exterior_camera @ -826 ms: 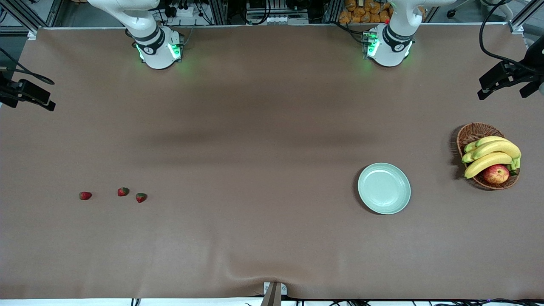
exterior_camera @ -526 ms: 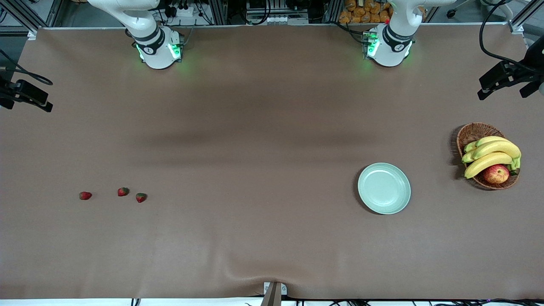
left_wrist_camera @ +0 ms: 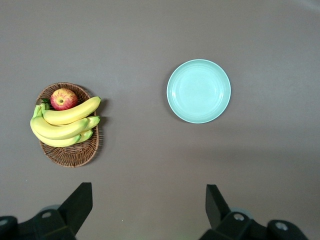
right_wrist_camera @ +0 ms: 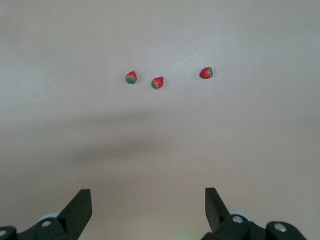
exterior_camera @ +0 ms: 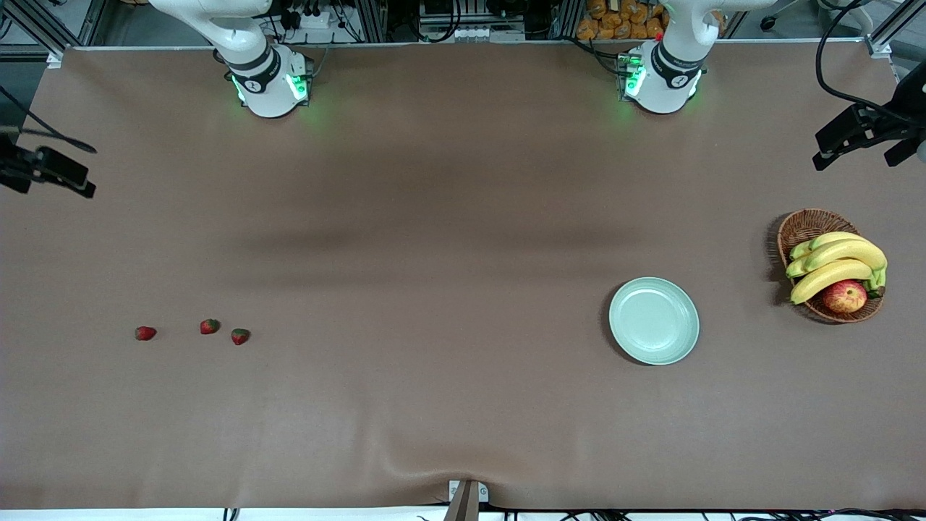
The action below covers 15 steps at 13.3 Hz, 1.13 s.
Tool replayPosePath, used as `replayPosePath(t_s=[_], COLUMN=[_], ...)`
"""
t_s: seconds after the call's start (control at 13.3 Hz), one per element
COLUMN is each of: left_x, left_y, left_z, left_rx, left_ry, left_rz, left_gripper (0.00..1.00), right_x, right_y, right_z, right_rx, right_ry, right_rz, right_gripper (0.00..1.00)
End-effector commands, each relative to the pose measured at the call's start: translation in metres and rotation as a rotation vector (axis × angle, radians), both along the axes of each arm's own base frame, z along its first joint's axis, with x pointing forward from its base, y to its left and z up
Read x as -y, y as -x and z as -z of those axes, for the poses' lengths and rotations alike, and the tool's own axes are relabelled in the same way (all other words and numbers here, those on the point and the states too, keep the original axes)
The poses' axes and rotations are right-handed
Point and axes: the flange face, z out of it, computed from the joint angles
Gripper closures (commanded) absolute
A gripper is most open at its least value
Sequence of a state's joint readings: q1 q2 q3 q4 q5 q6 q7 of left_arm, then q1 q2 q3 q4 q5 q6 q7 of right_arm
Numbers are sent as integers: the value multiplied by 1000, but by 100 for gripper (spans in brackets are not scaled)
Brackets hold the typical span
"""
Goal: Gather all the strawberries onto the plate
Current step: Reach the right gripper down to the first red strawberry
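Both grippers hang wide and empty, right gripper (right_wrist_camera: 148, 210) over bare table, left gripper (left_wrist_camera: 149, 207) waiting, and those tiny strawberries (exterior_camera: 210, 326) could squirt from the fingers well short of the plate (exterior_camera: 654, 320).

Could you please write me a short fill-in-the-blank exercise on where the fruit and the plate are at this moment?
1. The number of strawberries lying on the table is ____.
2. The plate holds ____ strawberries.
3. The apple lies in the basket beside the ____.
4. The right gripper hangs open above the ____.

Missing words: three; no; bananas; bare table
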<state>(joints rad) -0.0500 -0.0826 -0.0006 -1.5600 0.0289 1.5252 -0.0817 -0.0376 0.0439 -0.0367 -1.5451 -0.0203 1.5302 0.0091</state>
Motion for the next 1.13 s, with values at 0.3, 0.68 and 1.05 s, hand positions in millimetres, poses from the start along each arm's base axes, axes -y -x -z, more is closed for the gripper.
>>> replayPosePath(t_s=[0.3,0.68,1.05], left_x=[-1,1,6], left_y=[-6,-10,-14], left_z=[-4,4,12], left_rx=[32,18,3], left_ry=[2,4,2], left_rz=[-13,-8,1], left_gripper=[0,0,0], right_x=[31,13,-55], right_y=[-101,-135,-143], right_z=[188,315,385], right_rx=[-32,-6,20], right_ry=[11,11,22], right_rz=[22,85,197], right_gripper=[0,0,0])
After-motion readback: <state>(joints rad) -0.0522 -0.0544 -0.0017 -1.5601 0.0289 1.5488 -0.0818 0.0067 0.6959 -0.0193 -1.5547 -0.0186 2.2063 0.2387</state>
